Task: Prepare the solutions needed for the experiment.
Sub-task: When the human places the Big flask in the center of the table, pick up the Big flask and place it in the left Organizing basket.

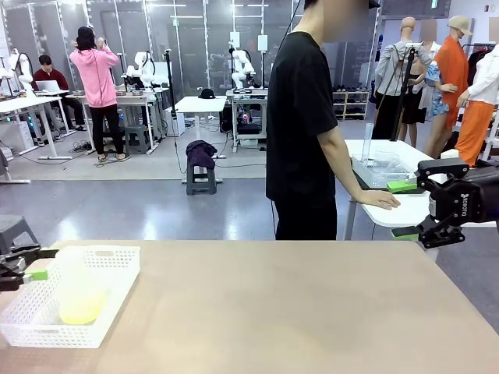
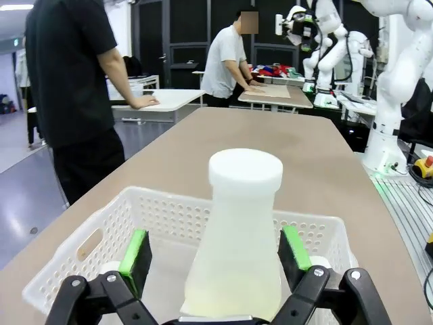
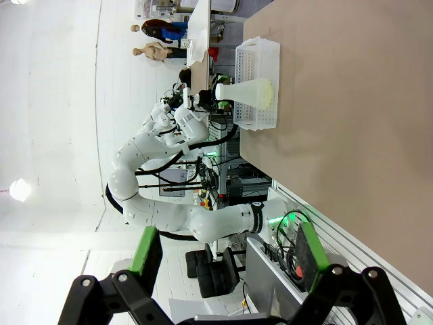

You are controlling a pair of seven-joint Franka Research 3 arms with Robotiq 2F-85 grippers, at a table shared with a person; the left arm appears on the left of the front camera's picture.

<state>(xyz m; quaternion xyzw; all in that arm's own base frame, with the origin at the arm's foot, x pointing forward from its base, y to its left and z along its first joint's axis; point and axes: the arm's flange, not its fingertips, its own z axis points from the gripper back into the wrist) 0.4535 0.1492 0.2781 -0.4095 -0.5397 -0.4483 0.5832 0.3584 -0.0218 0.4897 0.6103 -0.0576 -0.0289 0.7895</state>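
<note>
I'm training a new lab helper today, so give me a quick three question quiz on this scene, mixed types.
1. True or false: the conical flask stands inside the white basket.
2. Multiple choice: the left pincer is
A. shut on the flask's neck
B. open, with one green pad on each side of the flask's body
C. resting on the bare table beside the basket
3. Short answer: what colour is the liquid at the flask's bottom?

Key:
1. True.
2. B. A gap shows between each pad and the flask.
3. Pale yellow.
</note>
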